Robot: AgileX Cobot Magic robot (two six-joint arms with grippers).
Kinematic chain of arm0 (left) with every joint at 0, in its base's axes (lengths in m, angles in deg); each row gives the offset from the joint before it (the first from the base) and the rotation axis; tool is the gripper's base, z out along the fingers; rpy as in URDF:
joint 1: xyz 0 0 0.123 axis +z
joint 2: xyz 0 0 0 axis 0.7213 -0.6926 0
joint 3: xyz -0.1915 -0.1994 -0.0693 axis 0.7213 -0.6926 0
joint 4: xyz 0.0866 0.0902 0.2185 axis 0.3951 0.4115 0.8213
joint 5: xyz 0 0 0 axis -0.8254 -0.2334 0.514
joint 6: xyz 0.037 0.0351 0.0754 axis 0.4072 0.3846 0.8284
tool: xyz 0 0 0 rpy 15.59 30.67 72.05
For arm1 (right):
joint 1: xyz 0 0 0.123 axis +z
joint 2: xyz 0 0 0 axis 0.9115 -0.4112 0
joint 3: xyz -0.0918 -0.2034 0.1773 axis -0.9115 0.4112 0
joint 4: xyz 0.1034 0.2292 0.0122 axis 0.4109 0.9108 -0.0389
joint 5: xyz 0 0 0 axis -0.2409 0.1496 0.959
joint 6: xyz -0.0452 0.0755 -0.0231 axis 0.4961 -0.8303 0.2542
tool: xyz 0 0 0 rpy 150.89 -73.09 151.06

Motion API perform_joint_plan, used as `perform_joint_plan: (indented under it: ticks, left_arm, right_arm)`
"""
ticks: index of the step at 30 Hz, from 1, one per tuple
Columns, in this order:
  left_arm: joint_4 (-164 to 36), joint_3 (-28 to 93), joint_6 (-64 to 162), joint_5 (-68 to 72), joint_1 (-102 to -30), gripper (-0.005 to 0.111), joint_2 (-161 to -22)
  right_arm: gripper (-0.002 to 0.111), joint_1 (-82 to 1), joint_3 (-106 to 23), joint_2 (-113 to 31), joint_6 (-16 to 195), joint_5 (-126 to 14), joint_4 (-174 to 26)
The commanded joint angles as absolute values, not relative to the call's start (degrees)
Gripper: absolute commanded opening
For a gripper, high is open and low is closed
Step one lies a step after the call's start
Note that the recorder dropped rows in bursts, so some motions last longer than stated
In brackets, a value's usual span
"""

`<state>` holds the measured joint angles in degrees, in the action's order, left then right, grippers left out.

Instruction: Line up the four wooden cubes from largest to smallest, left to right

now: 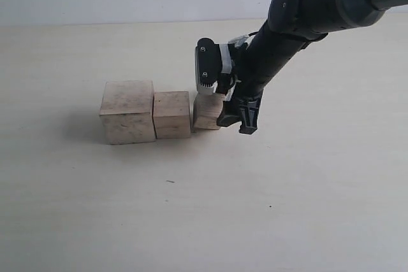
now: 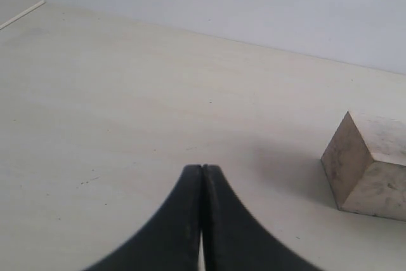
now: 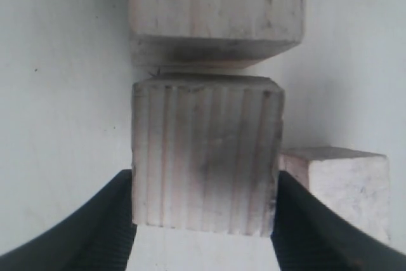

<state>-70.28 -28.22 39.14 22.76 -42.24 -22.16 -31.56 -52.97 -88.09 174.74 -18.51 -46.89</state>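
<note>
Largest cube (image 1: 127, 111) at middle of tabletop (image 1: 287, 208), well in from every edge, touching second cube (image 1: 172, 114). Third cube (image 1: 205, 113) next in line, pinched by right gripper (image 3: 204, 182), jaws spread to its width. Smallest cube (image 3: 336, 185) just beside third cube. Left gripper (image 2: 202, 169) closed fully, empty.

Counter (image 1: 191, 221): pale, matt, carrying one row of wooden cubes.
Largest cube (image 1: 127, 111): leftmost in the row, beige, speckled, standing flat.
Second cube (image 1: 172, 114): smaller, set against the right face of the largest cube.
Third cube (image 1: 206, 113): smaller again, just right of the second cube, its right side hidden.
Right pincer (image 1: 231, 116): black, lowered over the third cube's right side; the grip itself cannot be made out.
Arm (image 1: 299, 17): black, entering from the upper right and sloping down to the row.
</note>
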Motion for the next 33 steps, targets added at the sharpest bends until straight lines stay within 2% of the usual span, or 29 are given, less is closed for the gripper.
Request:
perform_joint_plan:
  ticks: [1, 4, 9, 11, 23, 33]
  left_arm:
    - [-70.1, -28.4, 39.2, 22.4, -42.2, 0.0, -21.9]
    - [-70.1, -28.4, 39.2, 22.4, -42.2, 0.0, -21.9]
    - [-70.1, -28.4, 39.2, 22.4, -42.2, 0.0, -21.9]
    - [-70.1, -28.4, 39.2, 22.4, -42.2, 0.0, -21.9]
    - [-70.1, -28.4, 39.2, 22.4, -42.2, 0.0, -21.9]
    - [-70.1, -28.4, 39.2, 22.4, -42.2, 0.0, -21.9]
  right_arm:
    - [0.002, -31.7, -53.0, -88.1, 171.5, -17.9, -46.7]
    - [0.013, -31.7, -53.0, -88.1, 169.8, -17.9, -46.7]
    - [0.049, -31.7, -53.0, -88.1, 168.9, -17.8, -46.4]
    - [0.054, -31.7, -53.0, -88.1, 168.5, -17.8, -46.3]
    - [0.065, -31.7, -53.0, -88.1, 168.4, -18.0, -45.2]
    - [0.066, -31.7, -53.0, -82.7, 163.0, -17.9, -45.7]
